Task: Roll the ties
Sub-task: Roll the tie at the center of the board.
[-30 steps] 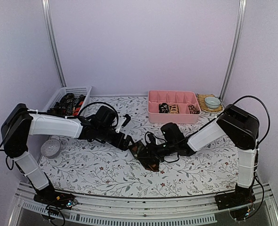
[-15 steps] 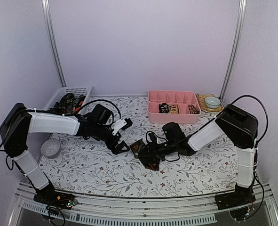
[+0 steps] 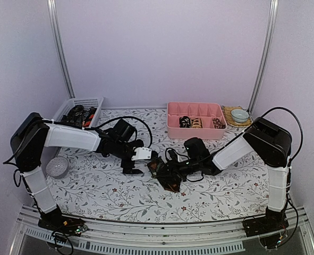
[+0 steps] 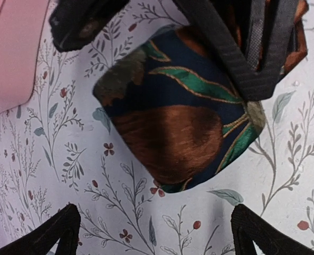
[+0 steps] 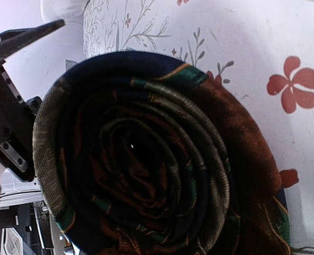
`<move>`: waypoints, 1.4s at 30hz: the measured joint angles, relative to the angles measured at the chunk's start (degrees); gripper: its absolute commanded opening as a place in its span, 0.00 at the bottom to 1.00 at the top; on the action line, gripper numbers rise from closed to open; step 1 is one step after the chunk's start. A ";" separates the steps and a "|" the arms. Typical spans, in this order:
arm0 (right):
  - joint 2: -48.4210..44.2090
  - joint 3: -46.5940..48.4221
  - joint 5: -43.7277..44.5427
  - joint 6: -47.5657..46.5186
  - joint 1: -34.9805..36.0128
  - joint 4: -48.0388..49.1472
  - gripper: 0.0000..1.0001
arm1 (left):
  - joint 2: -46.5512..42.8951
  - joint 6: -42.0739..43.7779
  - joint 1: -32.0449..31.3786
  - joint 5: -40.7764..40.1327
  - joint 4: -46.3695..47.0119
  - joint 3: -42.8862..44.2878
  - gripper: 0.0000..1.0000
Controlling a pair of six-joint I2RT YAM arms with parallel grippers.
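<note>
A dark tie with brown, navy and green pattern (image 3: 166, 176) lies mid-table, mostly rolled into a coil. The coil fills the right wrist view (image 5: 146, 159). My right gripper (image 3: 167, 169) is shut on the coil; one of its own fingers shows at the left edge of its wrist view. The tie's loose pointed end (image 4: 172, 133) lies flat on the floral cloth, with the right gripper's black fingers (image 4: 226, 48) across the fabric above it. My left gripper (image 3: 137, 162) is open and empty just left of the tie, its jaws wide apart (image 4: 162, 239) a little short of the pointed end.
A pink compartment tray (image 3: 195, 133) holding several coiled ties stands at the back right. A white mesh basket (image 3: 66, 109) with loose ties is at the back left. A cup on a saucer (image 3: 239, 115) sits right of the tray. A round grey object (image 3: 57, 166) lies at the left.
My left wrist has turned, bringing the open gripper down beside the tie. The right gripper and the coil have barely moved.
</note>
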 measured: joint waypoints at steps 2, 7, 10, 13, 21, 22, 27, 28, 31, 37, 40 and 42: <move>0.00 0.00 -0.26 0.02 -0.07 -0.02 0.32 | 0.98 3.13 -0.94 -1.55 1.29 -1.18 0.95; 0.00 0.00 -0.61 0.02 -0.26 -0.13 0.32 | 1.49 8.02 -2.95 -3.85 5.92 -3.82 0.87; 0.00 0.00 -0.74 0.02 -0.46 -0.17 0.32 | 2.05 9.33 -3.65 -4.66 8.35 -3.78 0.82; 0.00 0.00 -0.76 0.02 -0.48 -0.17 0.32 | 3.48 10.16 -4.42 -5.18 9.84 -3.23 0.75; 0.00 0.00 -0.85 0.02 -0.55 -0.22 0.32 | 6.60 10.62 -5.64 -5.66 10.19 -0.11 0.53; 0.00 0.00 -0.94 0.02 -0.59 -0.22 0.32 | 6.67 10.56 -5.64 -5.62 10.19 0.07 0.52; 0.00 0.00 -1.18 0.02 -0.85 -0.28 0.32 | 6.64 8.24 -5.68 -4.70 9.99 0.79 0.42; 0.00 0.00 -1.18 0.02 -0.87 -0.28 0.32 | 6.64 7.65 -5.68 -4.61 9.77 0.96 0.42; 0.00 0.00 -1.40 0.00 -1.11 -0.35 0.32 | 6.64 5.73 -5.68 -4.28 9.27 1.68 0.42; 0.00 -0.20 -1.90 0.02 -1.62 -0.35 0.33 | 6.67 2.40 -5.70 -3.67 8.72 2.21 0.37; 0.00 -0.63 -2.25 0.00 -1.95 0.07 0.35 | 6.73 1.20 -5.70 -3.43 8.57 2.25 0.37; -0.07 -0.87 -2.47 -0.04 -2.19 0.28 0.35 | 6.95 0.52 -5.73 -3.41 8.35 2.54 0.38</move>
